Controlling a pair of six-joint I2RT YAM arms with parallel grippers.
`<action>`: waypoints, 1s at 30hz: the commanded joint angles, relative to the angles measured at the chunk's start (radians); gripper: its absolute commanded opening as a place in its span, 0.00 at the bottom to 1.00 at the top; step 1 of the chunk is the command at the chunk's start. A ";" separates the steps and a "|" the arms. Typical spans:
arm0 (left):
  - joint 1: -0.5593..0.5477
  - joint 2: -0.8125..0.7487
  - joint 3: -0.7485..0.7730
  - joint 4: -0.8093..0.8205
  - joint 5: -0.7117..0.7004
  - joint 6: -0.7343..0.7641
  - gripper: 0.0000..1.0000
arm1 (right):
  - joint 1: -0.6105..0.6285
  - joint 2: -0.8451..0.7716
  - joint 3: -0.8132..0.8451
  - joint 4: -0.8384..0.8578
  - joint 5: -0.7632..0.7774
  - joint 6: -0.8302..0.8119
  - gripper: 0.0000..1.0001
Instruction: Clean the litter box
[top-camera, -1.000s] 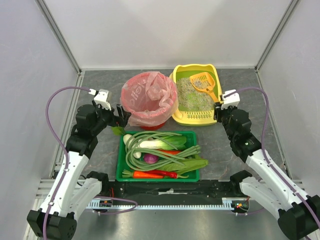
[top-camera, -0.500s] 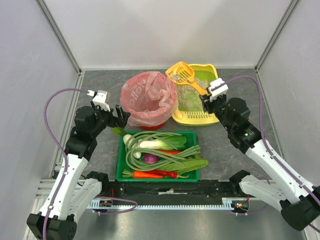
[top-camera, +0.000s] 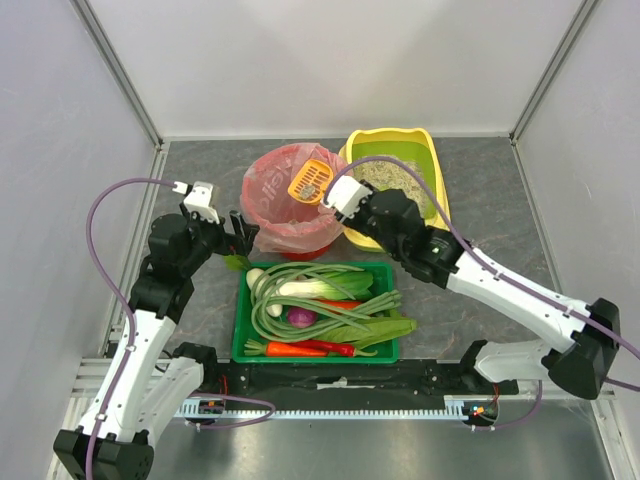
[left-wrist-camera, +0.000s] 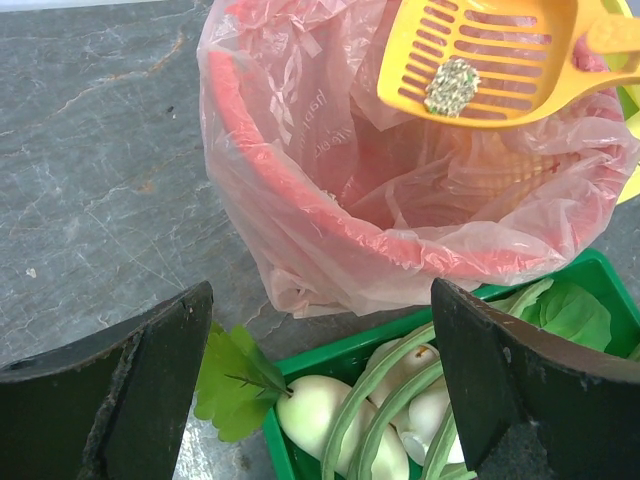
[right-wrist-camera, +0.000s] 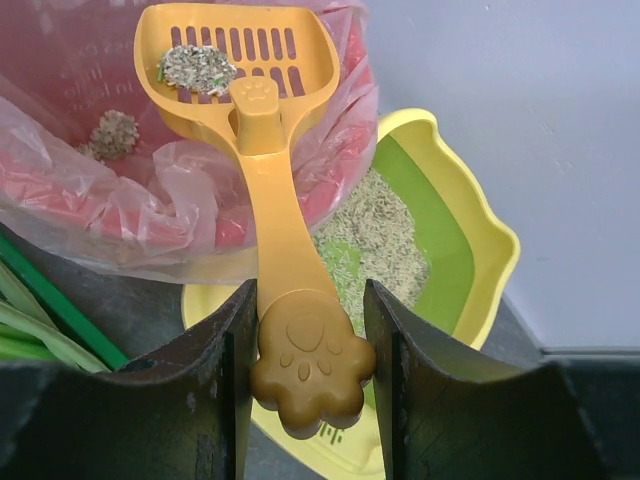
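Observation:
The yellow litter box (top-camera: 437, 180) with green lining and grey-beige litter stands at the back right; it also shows in the right wrist view (right-wrist-camera: 470, 270). My right gripper (top-camera: 338, 194) is shut on the paw-shaped handle of an orange slotted scoop (right-wrist-camera: 255, 120). The scoop (top-camera: 310, 180) holds a grey-green clump over the red bin with a pink bag (top-camera: 285, 215). The scoop head also shows in the left wrist view (left-wrist-camera: 480, 60). My left gripper (top-camera: 238, 232) is open and empty, left of the bin.
A green tray (top-camera: 245, 325) of vegetables lies in front of the bin, with white bulbs and green beans (left-wrist-camera: 400, 410) between my left fingers' view. A green leaf (left-wrist-camera: 235, 385) attached to a white bulb sticks out of the tray over the dark stone tabletop. Grey walls enclose three sides.
My right gripper has lifted the scoop out of the litter box and carried it left, over the red bin. The left arm has barely moved.

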 joint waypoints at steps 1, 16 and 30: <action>0.000 -0.017 -0.007 0.040 -0.009 0.041 0.96 | 0.058 0.052 0.081 -0.023 0.192 -0.123 0.00; -0.003 -0.026 -0.012 0.040 -0.009 0.046 0.96 | 0.162 0.127 0.041 0.198 0.364 -0.436 0.00; -0.003 -0.030 -0.012 0.040 -0.013 0.049 0.96 | 0.285 0.119 -0.065 0.343 0.362 -0.801 0.00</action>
